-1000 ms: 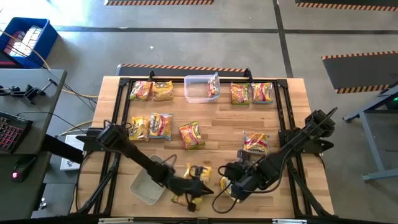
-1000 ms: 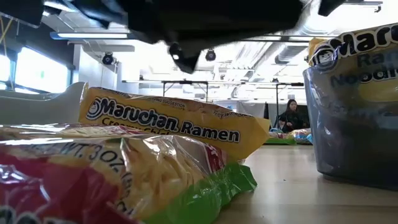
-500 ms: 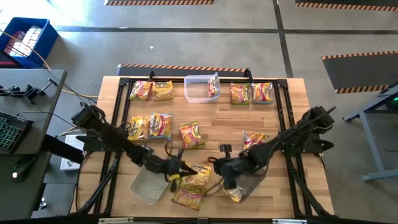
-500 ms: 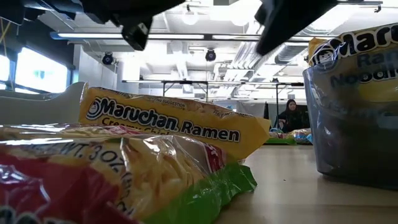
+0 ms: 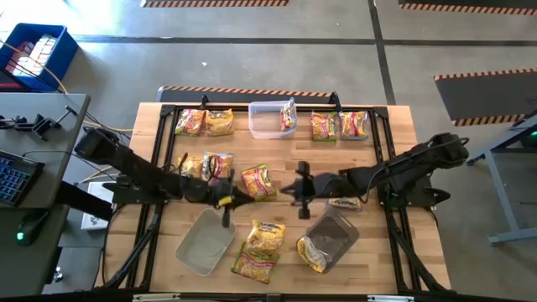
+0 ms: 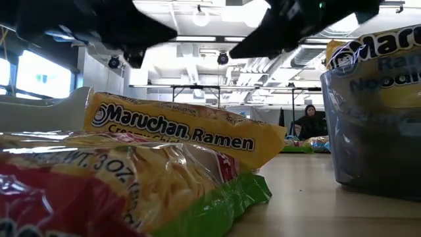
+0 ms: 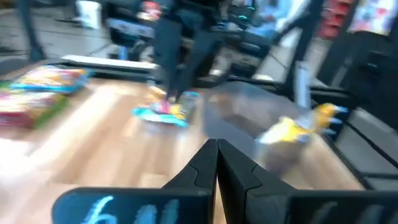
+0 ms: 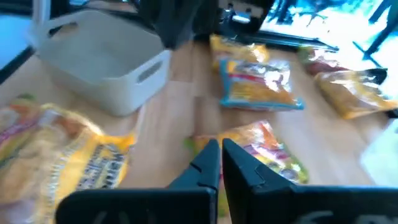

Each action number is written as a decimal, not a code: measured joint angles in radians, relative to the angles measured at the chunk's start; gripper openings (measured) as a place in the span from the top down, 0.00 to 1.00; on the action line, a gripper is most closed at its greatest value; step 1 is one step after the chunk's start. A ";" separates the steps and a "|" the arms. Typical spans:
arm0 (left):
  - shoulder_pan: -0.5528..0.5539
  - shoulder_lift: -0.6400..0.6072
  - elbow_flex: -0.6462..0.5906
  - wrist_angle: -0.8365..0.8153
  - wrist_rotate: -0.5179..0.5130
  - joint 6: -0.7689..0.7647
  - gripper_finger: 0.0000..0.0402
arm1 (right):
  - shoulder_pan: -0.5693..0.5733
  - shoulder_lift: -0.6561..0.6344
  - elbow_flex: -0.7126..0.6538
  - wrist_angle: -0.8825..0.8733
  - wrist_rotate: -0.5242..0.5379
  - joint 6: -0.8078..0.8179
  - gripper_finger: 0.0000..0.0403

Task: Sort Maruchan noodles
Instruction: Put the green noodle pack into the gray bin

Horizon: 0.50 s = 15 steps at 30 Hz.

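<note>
Maruchan packets lie flat across the table: a far row (image 5: 190, 122) (image 5: 220, 122) (image 5: 323, 126) (image 5: 353, 124), a middle group (image 5: 218, 166) (image 5: 258, 181), and two near the front (image 5: 267, 235) (image 5: 254, 264). One packet (image 5: 288, 115) stands in the far clear tub (image 5: 264, 120); another (image 5: 315, 252) sits in the near right tub (image 5: 334, 235). My left gripper (image 5: 239, 200) (image 7: 216, 149) and right gripper (image 5: 289, 190) (image 8: 221, 149) hover over mid-table facing each other, both shut on nothing. A packet (image 5: 344, 202) is partly hidden under the right arm.
An empty grey-white tub (image 5: 204, 243) (image 8: 102, 62) sits tilted near the front left. In the low view a yellow packet (image 6: 177, 128) and a red-green packet (image 6: 118, 184) fill the foreground, with the tub (image 6: 375, 131) at right. Black frame rails (image 5: 382, 159) line the table sides. A person sits far behind.
Both grippers have moved away from the packets at the near edge and drawn back toward the table's middle, the left one also moving leftward. The two near packets and the right tub with its packet, covered by the arms before, now show.
</note>
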 joint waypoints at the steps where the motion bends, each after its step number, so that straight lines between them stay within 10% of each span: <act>1: 0.024 0.000 0.002 -0.002 0.002 -0.006 0.99 | -0.021 -0.006 -0.023 0.035 0.003 -0.009 1.00; 15: 0.282 -0.045 -0.031 -0.163 0.103 -0.023 0.99 | -0.239 0.033 -0.109 0.244 -0.010 -0.021 1.00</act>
